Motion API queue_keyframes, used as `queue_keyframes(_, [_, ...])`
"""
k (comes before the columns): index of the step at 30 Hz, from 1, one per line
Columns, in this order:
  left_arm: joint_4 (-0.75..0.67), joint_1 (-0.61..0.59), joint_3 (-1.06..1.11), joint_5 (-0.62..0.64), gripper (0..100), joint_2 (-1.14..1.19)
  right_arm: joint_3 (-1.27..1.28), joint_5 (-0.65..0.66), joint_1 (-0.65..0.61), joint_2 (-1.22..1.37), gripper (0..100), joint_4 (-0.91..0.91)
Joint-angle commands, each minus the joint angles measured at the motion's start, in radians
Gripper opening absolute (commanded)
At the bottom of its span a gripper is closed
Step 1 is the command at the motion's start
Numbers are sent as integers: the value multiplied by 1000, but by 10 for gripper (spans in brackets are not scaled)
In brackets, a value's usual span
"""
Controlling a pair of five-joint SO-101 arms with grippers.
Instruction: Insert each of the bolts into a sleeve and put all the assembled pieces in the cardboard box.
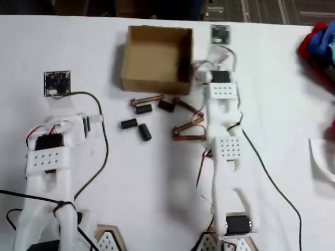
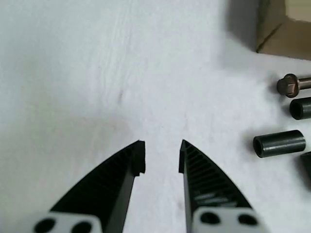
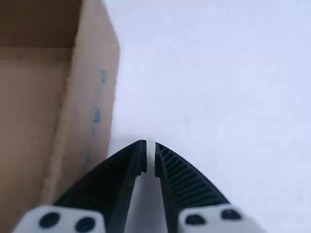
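The cardboard box stands open at the back middle, a dark patch visible inside by its right wall. Copper bolts lie in front of it: one on the left, three in a loose cluster on the right. Several black sleeves lie between them. My left gripper hovers open over bare table, left of the parts; a bolt head and a sleeve show off to its side. My right gripper is shut on nothing, just outside the box wall; in the high view the right gripper sits by the box's right side.
Two small circuit boards are the wrist cameras, held above the white table on the arms, with cables trailing. Coloured cloth sits at the far right edge. A white curved object lies at the right.
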Motion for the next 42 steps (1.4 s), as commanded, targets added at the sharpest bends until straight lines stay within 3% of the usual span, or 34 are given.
queue_keyframes(1, [-15, -11, -2, -6, 136, -8, -37, 9, -73, -42, 21, 7])
queue_keyframes(6, [-15, -11, -2, -6, 136, -8, -37, 25, -45, -62, 21, 7])
queue_keyframes(11, [-15, -11, -2, -6, 136, -8, -37, 149, 1, -64, 21, 7])
queue_keyframes(16, [-23, -11, -2, -3, 136, -6, -117, 152, 24, -79, 21, 56])
queue_keyframes(28, [-20, -11, -5, -5, 136, -8, -107, 150, -79, -386, 21, 690])
queue_keyframes(33, [-11, -14, -4, -3, 138, -8, -63, 164, -177, -501, 24, 779])
queue_keyframes(37, [63, -110, -24, -2, 138, -8, 114, 236, -291, -618, 25, 779])
queue_keyframes(42, [118, -423, -77, -6, 139, -8, 505, 278, -441, -802, 43, 777])
